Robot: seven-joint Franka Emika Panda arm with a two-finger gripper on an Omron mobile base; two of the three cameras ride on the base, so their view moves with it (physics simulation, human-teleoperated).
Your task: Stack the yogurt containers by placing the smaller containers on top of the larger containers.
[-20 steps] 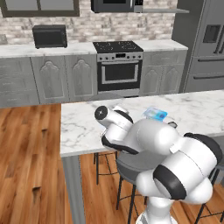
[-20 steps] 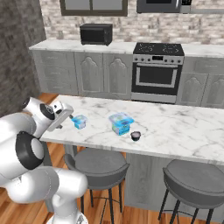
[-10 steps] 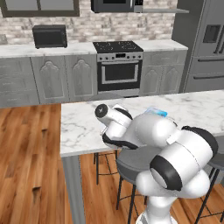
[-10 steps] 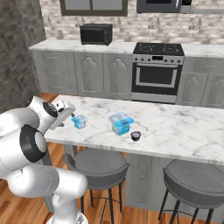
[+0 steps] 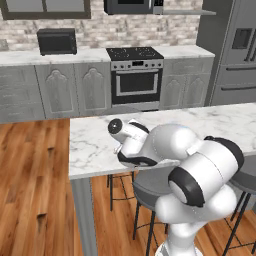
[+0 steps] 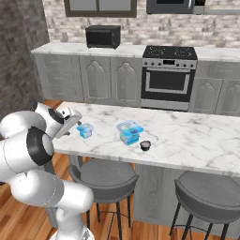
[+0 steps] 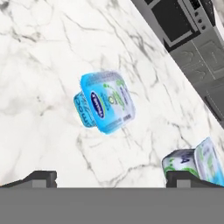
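End effector (image 7: 111, 177), fingers spread and empty, hovers just short of the smaller container (image 7: 105, 107).

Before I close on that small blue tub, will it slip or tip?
The small blue tub is squat with a flat lid, so it probably won't tip. Its thin, glossy-looking walls may flex or slip under hard squeezing. It looks light, so a nudge could slide it on the marble counter.

A marble island counter (image 6: 187, 136) runs across the kitchen, with two stools (image 6: 104, 173) tucked under its near edge. On the counter, the smaller container (image 6: 85, 130) sits furthest left, just beside the gripper (image 6: 70, 125). The larger container (image 6: 130, 132) stands to its right, apart from it. A small cup (image 6: 146, 146) sits just right of that, nearer the edge. Behind the island, the oven (image 6: 168, 77) stands against the back wall, with a microwave (image 6: 102, 36) on the rear counter to its left.
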